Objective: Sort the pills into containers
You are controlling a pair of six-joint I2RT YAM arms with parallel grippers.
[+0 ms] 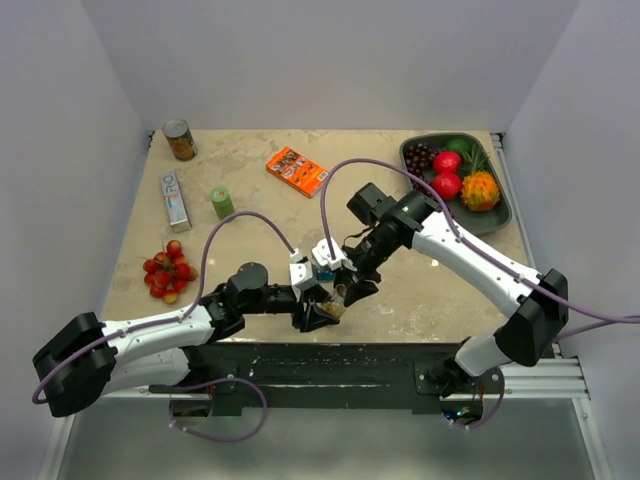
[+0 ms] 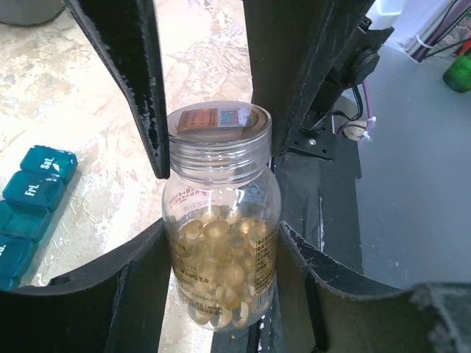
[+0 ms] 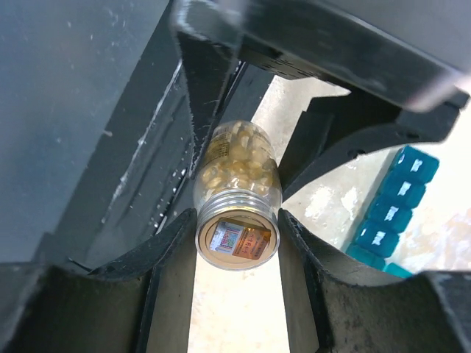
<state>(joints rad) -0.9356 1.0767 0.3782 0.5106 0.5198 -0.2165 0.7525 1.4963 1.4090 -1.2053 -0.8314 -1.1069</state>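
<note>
A clear pill bottle [image 2: 221,257] full of gold capsules lies level between both grippers, well above the table. My left gripper [image 2: 221,234] is shut on its body. My right gripper [image 3: 237,220] is closed on its threaded cap end [image 3: 237,239], one finger touching each side. In the top view the two grippers [image 1: 320,312] [image 1: 346,290] meet at the front middle, with the bottle [image 1: 334,306] between them. The teal-blue pill organizer [image 2: 29,198] lies on the table beside the bottle with its lids closed. It also shows in the right wrist view [image 3: 397,202] and is mostly hidden in the top view.
A green cylinder [image 1: 221,201], a white box [image 1: 175,199], a can [image 1: 179,139] and an orange box [image 1: 297,170] stand at the back left. Red fruits [image 1: 168,272] lie at the left. A dark fruit tray [image 1: 500,215] sits at the back right. The black table edge [image 1: 320,360] is just in front of the grippers.
</note>
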